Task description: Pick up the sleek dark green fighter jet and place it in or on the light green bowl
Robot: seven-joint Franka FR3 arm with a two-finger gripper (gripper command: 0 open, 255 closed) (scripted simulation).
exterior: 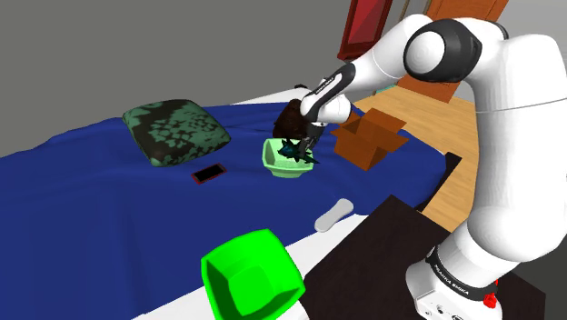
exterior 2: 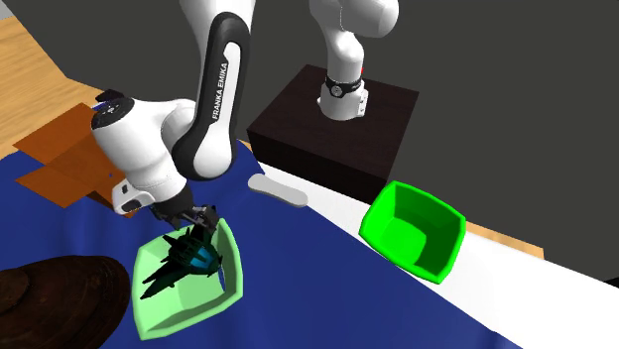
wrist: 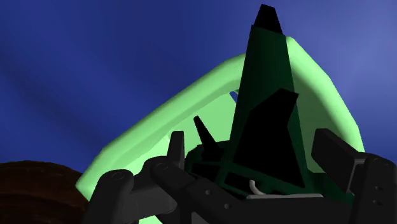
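Delivery nearly finished: dark green fighter jet (exterior 2: pixel 184 260) lies nose-down inside the light green bowl (exterior 2: pixel 184 319) on the blue bed (exterior 2: pixel 327 273), jaws clasping its tail (no slack I can see); only letting go and lifting away seem left

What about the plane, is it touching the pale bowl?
Cannot tell. The second exterior view puts the jet over the bowl, but neither contact nor gap shows plainly.

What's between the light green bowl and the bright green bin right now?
A flat grey object and bare blue sheet, as the shoulder view shows.
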